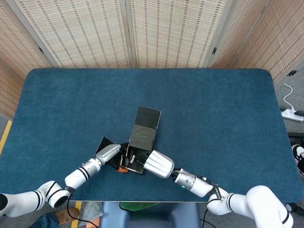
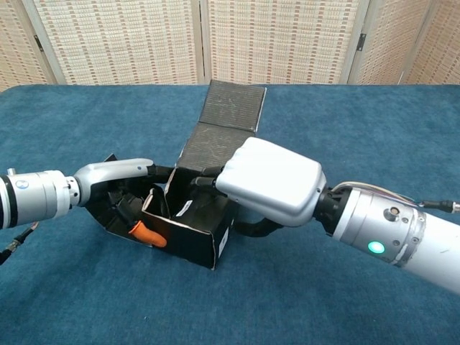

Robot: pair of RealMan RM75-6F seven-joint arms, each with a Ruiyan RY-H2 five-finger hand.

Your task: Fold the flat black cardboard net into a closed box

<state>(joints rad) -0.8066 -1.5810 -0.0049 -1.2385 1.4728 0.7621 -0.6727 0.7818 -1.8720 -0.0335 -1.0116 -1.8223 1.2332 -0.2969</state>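
A blue desk (image 1: 213, 109) fills most of both views, backed by woven folding screens (image 1: 156, 28); at the head view's right edge a white power strip (image 1: 293, 113) lies on the floor, partly cut off.

The black box (image 2: 192, 228), half folded, sits near the desk's front edge, a little left of centre. Its near part already stands up as an open tray with walls raised, while a long lid panel (image 2: 228, 115) stretches away from it toward the screens, tilted upward at its far end. A side flap (image 1: 104, 142) sticks out to the left, lying low by the left hand.

The right arm (image 2: 402, 233) comes in from the lower right, its far end cut off by the frame in the chest view. The right hand (image 2: 269, 180) lies over the tray's right side, its silver back covering most of what is underneath; dark fingers (image 2: 205, 176) reach over the rear wall into the tray, touching the cardboard, but whether they actually pinch it cannot be told.

The left arm (image 2: 32, 198) enters from the lower left. The left hand (image 2: 118, 185) rests against the tray's left side, fingers curled down among the flaps; an orange fingertip (image 2: 147, 234) shows at the front corner. Its grip is likewise hidden by black card.
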